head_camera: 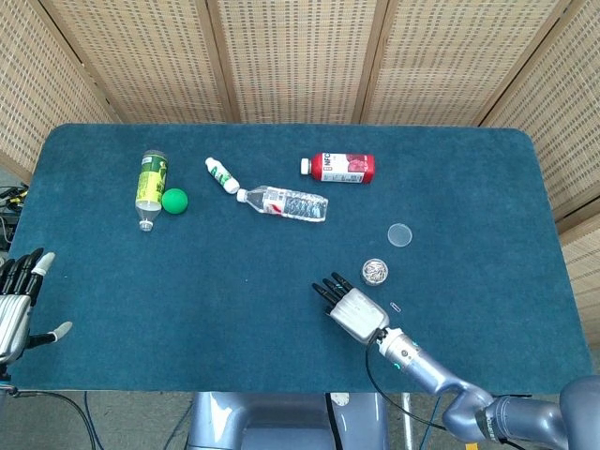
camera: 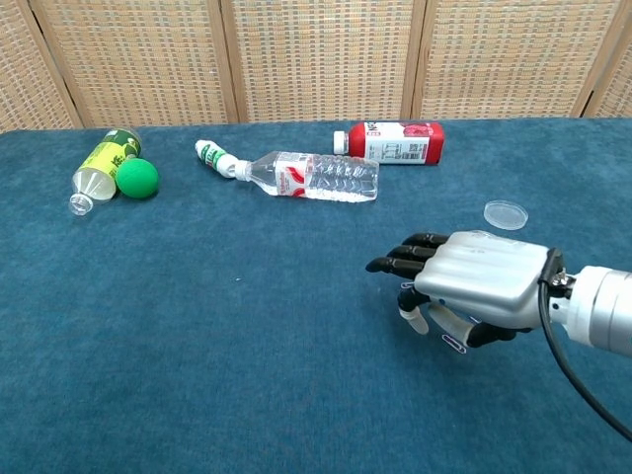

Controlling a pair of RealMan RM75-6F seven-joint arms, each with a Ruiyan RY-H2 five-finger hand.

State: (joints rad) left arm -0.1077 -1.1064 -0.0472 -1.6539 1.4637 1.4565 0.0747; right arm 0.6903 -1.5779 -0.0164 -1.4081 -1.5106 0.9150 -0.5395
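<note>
My right hand [head_camera: 349, 307] hovers palm down low over the blue table [head_camera: 234, 300] near its front edge, three fingers stretched forward, index finger and thumb bent down toward each other; I see nothing held in it. In the chest view the right hand [camera: 474, 281] has a paper clip [camera: 454, 343] lying just beneath its thumb. A small round jar of paper clips [head_camera: 375, 272] stands just beyond the hand, to its right, and its clear lid [head_camera: 400, 234] lies further back. Another paper clip [head_camera: 396, 307] lies right of the hand. My left hand [head_camera: 14, 305] rests off the table's left front corner, fingers spread, empty.
Lying at the back left are a green-labelled bottle [head_camera: 150, 183], a green ball [head_camera: 174, 200] touching it, a small white bottle [head_camera: 221, 174] and a clear water bottle [head_camera: 286, 202]. A red bottle [head_camera: 342, 167] lies behind the middle. Wicker screens stand behind the table.
</note>
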